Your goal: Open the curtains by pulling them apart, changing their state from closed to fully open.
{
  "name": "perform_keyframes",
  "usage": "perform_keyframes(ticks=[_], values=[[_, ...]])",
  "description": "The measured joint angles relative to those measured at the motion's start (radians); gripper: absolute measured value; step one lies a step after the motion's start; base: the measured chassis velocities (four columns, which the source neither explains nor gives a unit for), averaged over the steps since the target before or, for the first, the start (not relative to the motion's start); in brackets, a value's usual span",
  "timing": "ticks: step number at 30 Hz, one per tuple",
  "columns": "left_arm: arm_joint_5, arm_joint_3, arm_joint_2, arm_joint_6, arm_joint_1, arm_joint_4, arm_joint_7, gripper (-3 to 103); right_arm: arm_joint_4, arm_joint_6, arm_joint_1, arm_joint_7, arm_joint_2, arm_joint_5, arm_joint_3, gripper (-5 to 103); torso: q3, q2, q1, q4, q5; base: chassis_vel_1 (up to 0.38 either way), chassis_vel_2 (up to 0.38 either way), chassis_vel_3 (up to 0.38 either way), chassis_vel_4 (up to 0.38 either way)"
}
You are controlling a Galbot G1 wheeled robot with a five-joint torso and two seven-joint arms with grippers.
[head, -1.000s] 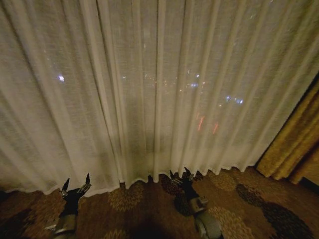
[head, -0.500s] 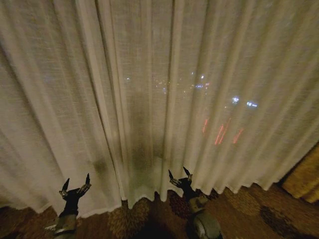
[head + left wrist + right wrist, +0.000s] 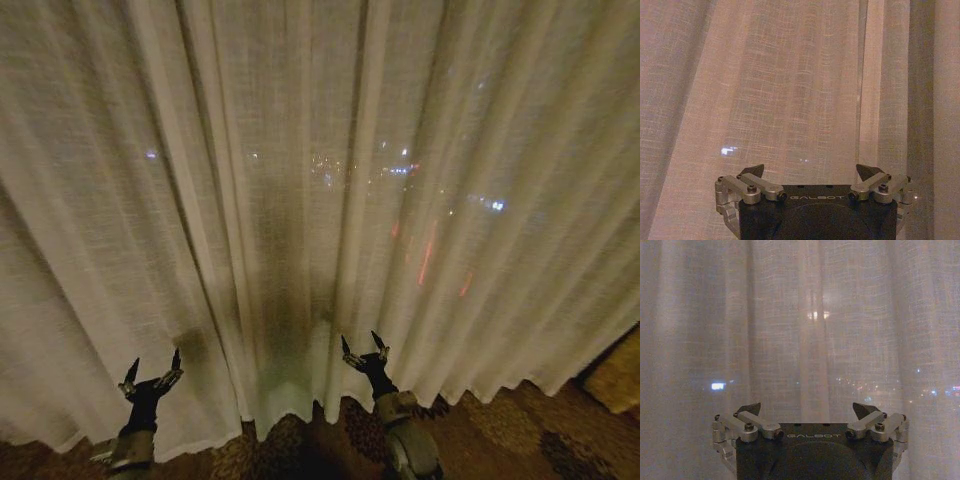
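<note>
The sheer cream-white curtains (image 3: pixel 300 180) hang closed across the whole head view, pleated, with city lights glowing through them. Their hems reach the carpet. My left gripper (image 3: pixel 152 368) is low at the left, open, just in front of the cloth and holding nothing. My right gripper (image 3: pixel 365 346) is low near the centre, open, its tips close to the folds where the two panels meet. In the left wrist view the curtains (image 3: pixel 800 90) stand right before the open left gripper (image 3: pixel 811 171). The right wrist view shows the curtains (image 3: pixel 800 320) before the open right gripper (image 3: pixel 810 409).
Patterned brown carpet (image 3: pixel 520 440) runs along the bottom of the head view. A golden-yellow drape (image 3: pixel 618 375) stands at the far right edge.
The whole head view has shifted: the curtains loom larger and closer, and the yellow drape has slid almost out at the right. The camera moved toward the curtains. Both grippers stay open.
</note>
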Motion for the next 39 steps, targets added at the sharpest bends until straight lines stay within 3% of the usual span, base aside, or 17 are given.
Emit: perform_keyframes(ticks=[18,28,39], values=[[0.0,0.0,0.0,0.0,-0.001,0.0,0.0,100,-0.042,-0.006,0.048,0.017,-0.005,0.035,-0.012,100,0.0,-0.001,0.001,0.0,-0.0001,-0.066,0.074,0.07,-0.071],[0.0,0.0,0.0,0.0,-0.001,0.0,0.0,100,-0.102,-0.041,0.136,0.09,-0.019,0.005,-0.053,100,0.001,-0.001,0.002,0.0,-0.0001,-0.054,0.039,0.05,-0.052],[0.0,0.0,0.0,0.0,-0.001,0.0,0.0,100,-0.283,-0.051,0.306,0.154,0.0,0.011,-0.116,100,0.001,-0.001,0.002,0.0001,0.0,0.0,0.0,0.0,0.0]])
